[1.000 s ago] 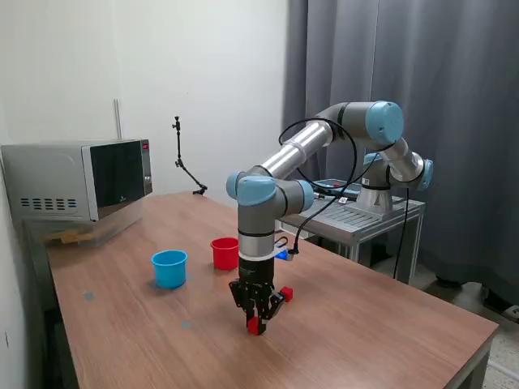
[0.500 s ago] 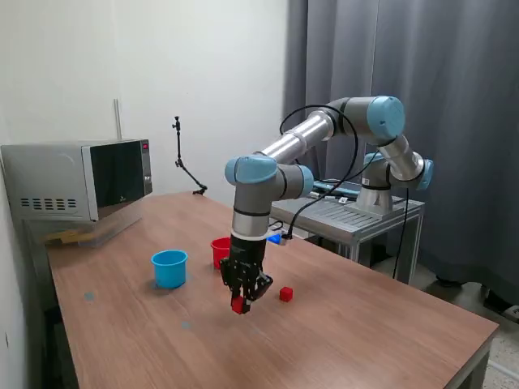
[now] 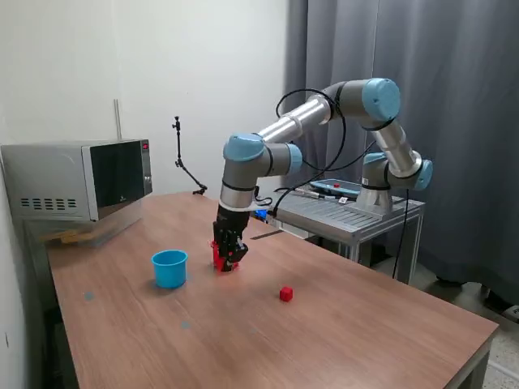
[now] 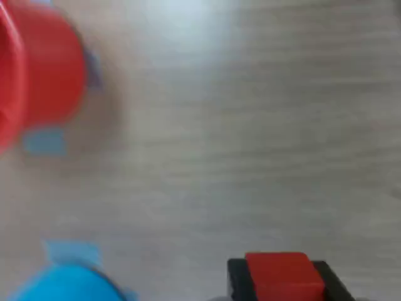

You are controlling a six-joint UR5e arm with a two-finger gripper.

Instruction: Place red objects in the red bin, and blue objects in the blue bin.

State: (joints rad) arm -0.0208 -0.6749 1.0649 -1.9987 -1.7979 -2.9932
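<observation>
My gripper (image 3: 230, 258) is shut on a small red cube (image 4: 283, 274), which shows between the black fingers (image 4: 237, 282) in the wrist view. In the exterior view it hangs low just in front of the red cup (image 3: 216, 260) and hides most of it. The red cup (image 4: 37, 75) and the light blue cup (image 4: 62, 287) both show blurred in the wrist view. The light blue cup (image 3: 169, 267) stands on the table at the exterior view's left of the gripper. A second red cube (image 3: 285, 294) lies on the table toward the exterior view's right. No dark blue cubes are in view.
A microwave (image 3: 81, 180) stands at the table's far left in the exterior view. A small black stand (image 3: 185, 166) is at the back. A metal side table (image 3: 357, 212) holds the arm's base. Blue tape marks (image 4: 45, 142) are on the wooden table (image 3: 365, 332).
My gripper, with the red cube in it, has risen and moved from the table's front middle toward the exterior view's left and back, up to the red cup. The other red cube stays put.
</observation>
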